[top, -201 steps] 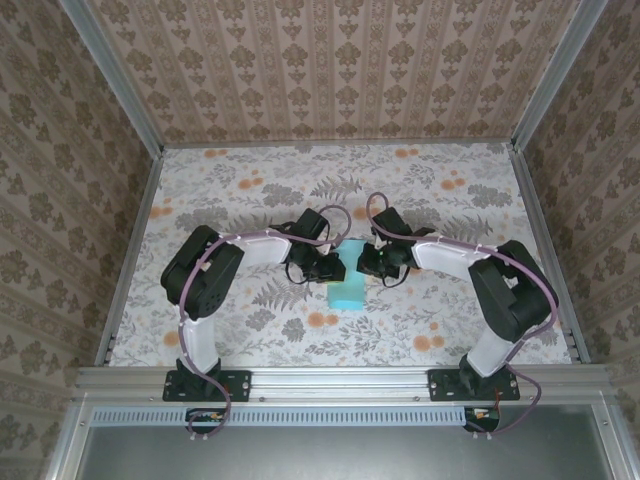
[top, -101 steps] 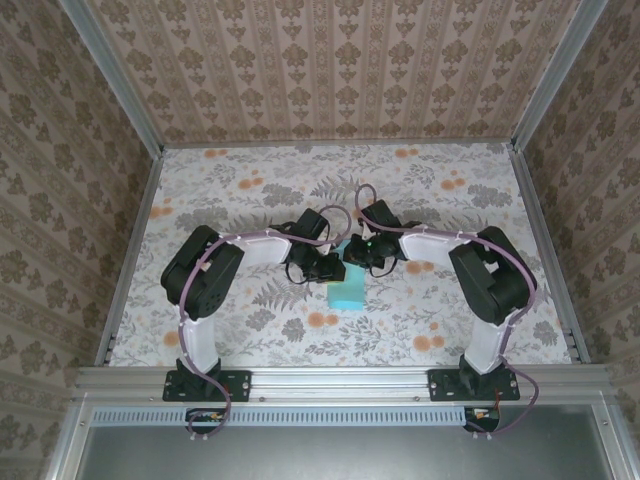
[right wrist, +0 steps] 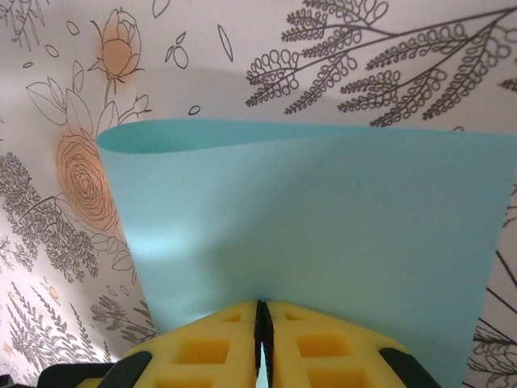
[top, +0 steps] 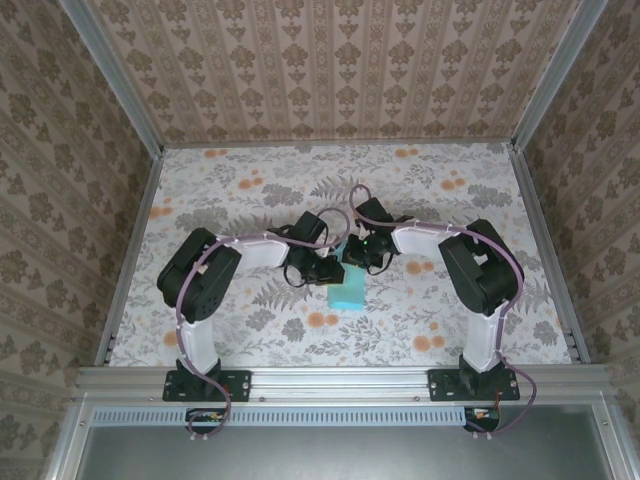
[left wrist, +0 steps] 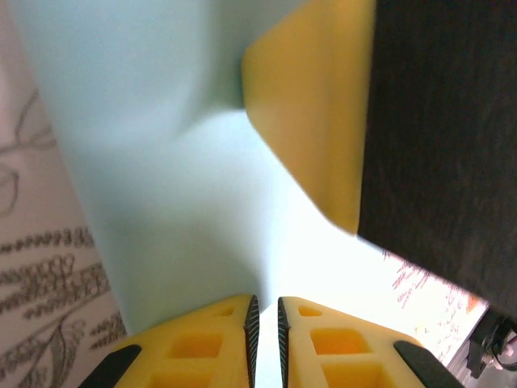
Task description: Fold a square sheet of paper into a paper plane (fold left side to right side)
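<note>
Two end effectors meet over the middle of the bench (top: 250, 190), and both are on the sheet (top: 348, 293). Your left end effector (left wrist: 264, 319) is clenched down to a sliver, with the sheet running into that gap. Your right end effector (right wrist: 260, 323) is clamped tight on the sheet's edge. Ahead of it the paper stands off the bench in a curve.

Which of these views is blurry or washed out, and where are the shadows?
Left wrist view: the light-turquoise square paper sheet is too close, soft and out of focus, with a blown-out white patch at lower right. Right wrist view: sharp; the sheet casts a soft grey shadow on the floral tablecloth behind its curled edge. Top external view: even light, no glare.
</note>
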Robot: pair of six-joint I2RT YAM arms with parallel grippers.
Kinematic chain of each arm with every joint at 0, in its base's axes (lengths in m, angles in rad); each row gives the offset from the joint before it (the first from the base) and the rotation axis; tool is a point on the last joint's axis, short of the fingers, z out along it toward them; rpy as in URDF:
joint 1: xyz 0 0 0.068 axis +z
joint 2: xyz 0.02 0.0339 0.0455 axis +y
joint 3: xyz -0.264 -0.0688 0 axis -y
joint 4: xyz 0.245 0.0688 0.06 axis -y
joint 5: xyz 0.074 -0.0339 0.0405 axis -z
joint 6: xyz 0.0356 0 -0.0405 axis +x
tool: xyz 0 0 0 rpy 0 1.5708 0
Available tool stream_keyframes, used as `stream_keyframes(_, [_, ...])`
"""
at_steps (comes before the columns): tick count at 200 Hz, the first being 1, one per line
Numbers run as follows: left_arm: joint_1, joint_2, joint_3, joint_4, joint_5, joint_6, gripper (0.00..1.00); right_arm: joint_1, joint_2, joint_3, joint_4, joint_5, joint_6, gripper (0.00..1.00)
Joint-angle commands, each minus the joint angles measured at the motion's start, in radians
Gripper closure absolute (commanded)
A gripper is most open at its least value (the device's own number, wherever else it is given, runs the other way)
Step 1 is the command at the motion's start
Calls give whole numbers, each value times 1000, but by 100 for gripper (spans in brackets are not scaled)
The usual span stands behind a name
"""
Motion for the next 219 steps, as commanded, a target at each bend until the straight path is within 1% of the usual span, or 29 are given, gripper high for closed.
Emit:
stream_keyframes(1, [-20, -49, -65, -79, 28, -5, 82, -1, 56, 11, -81, 56, -19, 87])
stream_keyframes(34, [-43, -108, -146, -70, 63, -5, 82, -6, 65, 26, -98, 58, -28, 87])
stream_keyframes(64, [-62, -150, -210, -65, 64, -14, 82, -9, 66, 28, -102, 60, -28, 87])
stream_keyframes(109, [-64, -200, -270, -55, 64, -32, 82, -8, 64, 26, -103, 58, -30, 87])
stream_keyframes(126, [-58, -220, -253, -65, 64, -26, 82, -9, 63, 25, -97, 54, -33, 87])
stream_keyframes(132, [-54, -230, -241, -74, 96, -20, 82, -8, 62, 23, -96, 54, -33, 87])
stream_keyframes(172, [-2, -285, -116, -113, 124, 24, 78, -9, 53, 21, -96, 55, -45, 87])
stream_keyframes(197, [28, -219, -45, -135, 122, 65, 78, -7, 53, 21, -95, 52, -46, 86])
stream_keyframes(219, [27, -139, -1, -114, 127, 79, 79, -7, 52, 19, -94, 49, -46, 86])
